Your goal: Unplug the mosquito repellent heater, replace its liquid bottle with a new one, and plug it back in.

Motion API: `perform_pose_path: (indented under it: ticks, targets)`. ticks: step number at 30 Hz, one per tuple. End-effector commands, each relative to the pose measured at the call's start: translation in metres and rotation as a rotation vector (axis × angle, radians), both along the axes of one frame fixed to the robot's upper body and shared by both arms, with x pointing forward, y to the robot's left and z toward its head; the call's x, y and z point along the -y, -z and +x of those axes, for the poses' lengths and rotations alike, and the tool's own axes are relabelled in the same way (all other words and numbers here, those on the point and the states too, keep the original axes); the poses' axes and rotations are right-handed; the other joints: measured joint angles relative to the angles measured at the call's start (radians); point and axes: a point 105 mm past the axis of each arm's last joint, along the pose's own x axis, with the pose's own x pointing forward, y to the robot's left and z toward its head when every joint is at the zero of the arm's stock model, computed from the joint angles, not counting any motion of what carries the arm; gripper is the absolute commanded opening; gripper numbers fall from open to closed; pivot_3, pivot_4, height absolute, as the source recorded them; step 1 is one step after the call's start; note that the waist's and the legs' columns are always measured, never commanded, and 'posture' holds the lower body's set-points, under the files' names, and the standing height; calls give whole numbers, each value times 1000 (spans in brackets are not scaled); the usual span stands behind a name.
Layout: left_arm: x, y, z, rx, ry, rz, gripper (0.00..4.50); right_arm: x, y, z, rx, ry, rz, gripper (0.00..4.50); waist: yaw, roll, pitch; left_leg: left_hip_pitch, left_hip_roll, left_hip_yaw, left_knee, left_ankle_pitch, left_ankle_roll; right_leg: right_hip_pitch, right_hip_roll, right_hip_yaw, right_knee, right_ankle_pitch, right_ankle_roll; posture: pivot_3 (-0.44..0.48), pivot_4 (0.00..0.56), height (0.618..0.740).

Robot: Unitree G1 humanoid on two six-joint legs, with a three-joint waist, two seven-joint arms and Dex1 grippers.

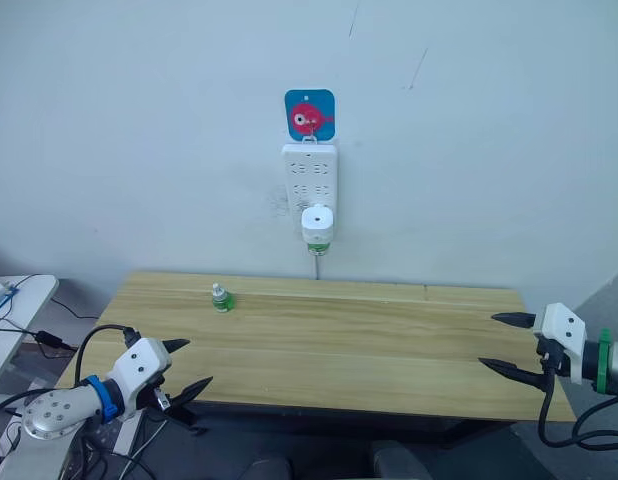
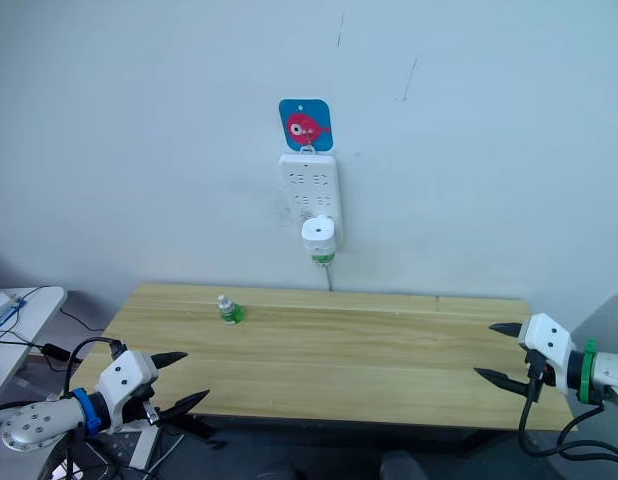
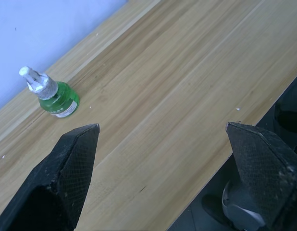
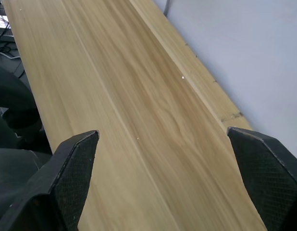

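heater (image 1: 317, 224) plugged into the strip (image 1: 309, 186) on the wall.
capped bottle (image 1: 221, 298) stands near the surface's (image 1: 389, 350) far left edge; left tool (image 1: 185, 367) and right tool (image 1: 511, 343) both gape wide, empty.

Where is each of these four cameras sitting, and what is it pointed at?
Left eye view: on the head, facing the wall over the table; both arms show.
Right eye view: beside it, same scene; both share the heater plugged into the power strip.
Left wrist view: on the left arm, facing the capped green bottle; open left gripper shows.
Right wrist view: on the right arm, along bare tabletop; open right gripper shows.
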Motion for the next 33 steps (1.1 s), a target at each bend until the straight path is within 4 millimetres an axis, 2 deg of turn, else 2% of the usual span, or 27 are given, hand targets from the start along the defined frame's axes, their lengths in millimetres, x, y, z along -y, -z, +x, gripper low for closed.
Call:
perform_pose_path:
  ticks: [1,7,12,14,17,19,22,27,30,33]
  targets:
    - [-6,-15,5,47,-6,11,4500,2,-15,3,64,-9,-21,4479,0,0,0,0,0,0,0,0,0,0,0,0,0,0,0,-12,58,740]
    - [-6,-18,1,28,-14,-17,4500,-4,-12,-8,62,-4,3,4479,-2,0,9,0,0,0,0,0,0,0,0,0,0,-1,-2,-39,98,740]
    - [7,-33,18,89,-78,-94,4500,-28,-18,-19,93,-9,76,4479,-3,-3,39,0,1,0,0,0,0,0,0,0,1,-2,-3,-67,136,740]
    - [15,-45,32,143,-126,-145,4500,-44,-27,-20,114,-16,128,4479,-3,-3,54,0,0,0,1,0,0,0,0,1,1,-2,-3,-98,162,740]
    - [38,-70,57,224,-149,-238,4500,-81,-53,-18,183,-53,235,4479,-6,-3,76,-1,0,0,2,0,0,0,0,1,2,-1,-2,-121,181,740]
    - [46,-83,65,251,-140,-264,4500,-97,-66,-17,216,-69,278,4479,-12,-6,87,-1,1,-1,2,0,0,0,0,1,2,-1,-1,-131,190,740]
    - [49,-110,85,309,-170,-328,4500,-121,-85,-14,264,-93,336,4479,-28,-10,101,-3,1,0,2,0,0,0,0,1,1,3,6,-146,208,740]
    - [54,-145,110,354,-164,-429,4500,-142,-102,-10,279,-83,424,4479,-36,-13,130,-4,1,-2,2,0,0,-1,0,0,1,4,7,-163,234,740]
    - [66,-163,121,368,-113,-464,3914,-149,-106,-10,273,-91,442,4500,-38,-14,145,-5,0,-2,2,0,0,-2,0,0,1,4,7,-172,249,740]
    - [73,-176,131,388,-87,-471,3115,-153,-108,-9,275,-92,452,4500,-41,-14,154,-10,0,-3,2,0,0,-6,0,-1,1,5,9,-181,259,740]
